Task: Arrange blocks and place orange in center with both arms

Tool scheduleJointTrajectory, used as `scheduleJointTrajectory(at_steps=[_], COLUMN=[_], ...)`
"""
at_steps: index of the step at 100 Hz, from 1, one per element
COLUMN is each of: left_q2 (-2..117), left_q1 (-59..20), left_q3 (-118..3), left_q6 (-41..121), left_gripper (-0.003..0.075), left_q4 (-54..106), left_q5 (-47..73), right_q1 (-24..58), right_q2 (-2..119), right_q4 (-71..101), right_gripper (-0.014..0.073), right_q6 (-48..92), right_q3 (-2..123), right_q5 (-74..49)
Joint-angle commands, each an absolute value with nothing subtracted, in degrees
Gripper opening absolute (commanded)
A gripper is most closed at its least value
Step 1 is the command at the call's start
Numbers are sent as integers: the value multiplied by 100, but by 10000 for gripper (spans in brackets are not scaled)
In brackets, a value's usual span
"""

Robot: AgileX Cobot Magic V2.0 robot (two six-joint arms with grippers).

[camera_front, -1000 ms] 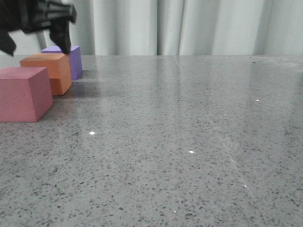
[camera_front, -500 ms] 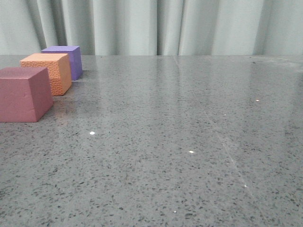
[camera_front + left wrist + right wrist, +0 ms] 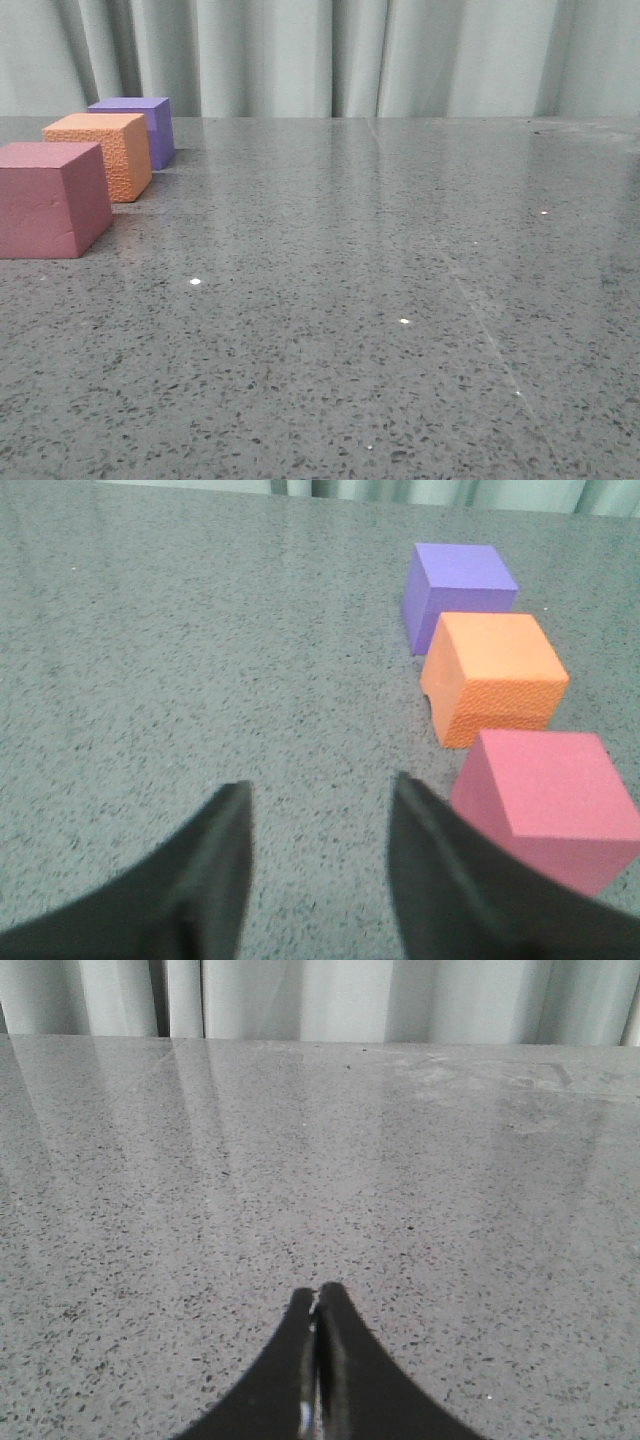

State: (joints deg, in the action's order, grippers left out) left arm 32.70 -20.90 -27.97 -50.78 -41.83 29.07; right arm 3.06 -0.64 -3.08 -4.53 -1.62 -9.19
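Orange foam cube (image 3: 100, 152) sits on the grey speckled tabletop (image 3: 400, 280) at far left of the front view, between the purple cube (image 3: 135, 128) behind it and the pink-red cube (image 3: 52, 198) in front. All three form one row running away from the camera. Orange overlaps the purple in this view; whether they touch cannot be told from here. Pink-red cube is cut off by the left frame edge.

Left wrist view shows the same row: the purple cube and orange cube look nearly touching at the corner, no strip of table visible between orange and pink-red. Pebbled texture on the orange cube's side face, small notch on its lower edge. Pink-red cube's lower corner partly hidden behind one finger of the left gripper (image 3: 318, 870). Its jaws stand apart, holding nothing, over bare stone beside the row; fingertips blurred.

Right gripper (image 3: 318, 1305) is over open tabletop, well apart from the cubes, jaws pressed together, nothing between them. Neither gripper appears in the front view. Pale curtain (image 3: 350, 55) hangs behind the table.
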Motion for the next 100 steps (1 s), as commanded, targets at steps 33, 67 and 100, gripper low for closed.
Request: scheduleJointTrajectory(at_steps=[33,67,100], left_q2=[2571,2571,2571], left_q1=[-2072,-2072,-2072], left_q3=[-2663,-2663,-2663], left_q6=[-5130,-5130,-5130], left_gripper=[-19,-19,-19], left_q4=[-4344,-4344,-4401], left_q5=[2594,2593,2580], right_q1=[280,280,280], right_q2=[-176,-176,-176], right_q4=[-292,-292,-292], right_gripper=[-60,-60,-60], right_q6=[-416,-416,-416], right_q3=[-81,-81,-81], right_q5=[-431,-431,-431])
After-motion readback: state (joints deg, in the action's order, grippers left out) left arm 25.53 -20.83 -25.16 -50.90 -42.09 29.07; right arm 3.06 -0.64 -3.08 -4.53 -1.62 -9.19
